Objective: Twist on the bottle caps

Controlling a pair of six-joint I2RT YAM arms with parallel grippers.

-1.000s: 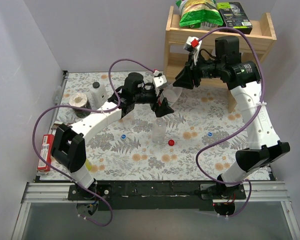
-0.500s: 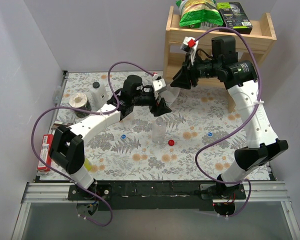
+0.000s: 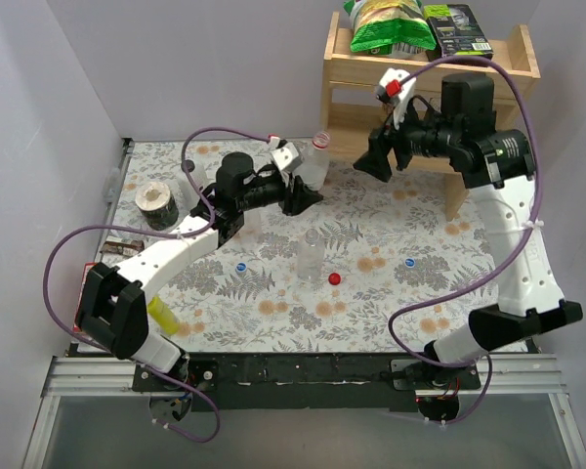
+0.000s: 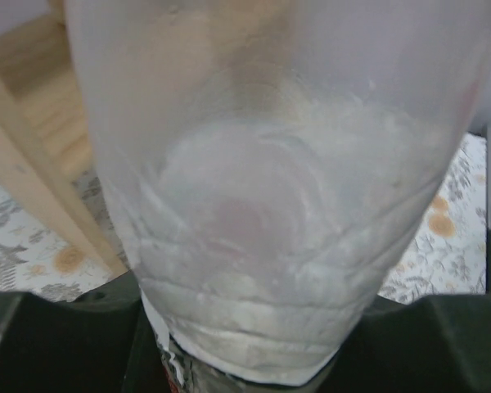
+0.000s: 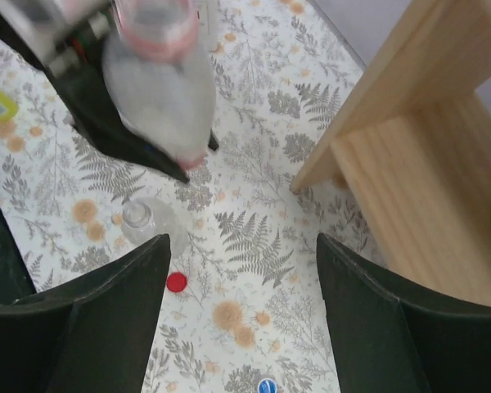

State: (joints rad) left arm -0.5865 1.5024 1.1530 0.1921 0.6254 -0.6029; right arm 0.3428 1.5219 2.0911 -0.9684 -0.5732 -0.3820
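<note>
The held clear bottle (image 3: 313, 166) is off the bench and tilted, toward the rear edge. The left pincer (image 3: 303, 195) is clamped on its lower body. A second clear bottle (image 3: 311, 259) stands uncapped mid-bench, with the red cap (image 3: 333, 278) just beside it. One blue cap (image 3: 240, 265) lies nearer the left edge and another blue cap (image 3: 410, 263) nearer the right. The right pincer (image 3: 376, 161) is spread and empty, near the wooden shelf (image 3: 430, 73).

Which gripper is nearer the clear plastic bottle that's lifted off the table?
Left. The left gripper is shut on the clear plastic bottle; the right gripper hangs open to its right, apart from it, by the wooden shelf.
</note>
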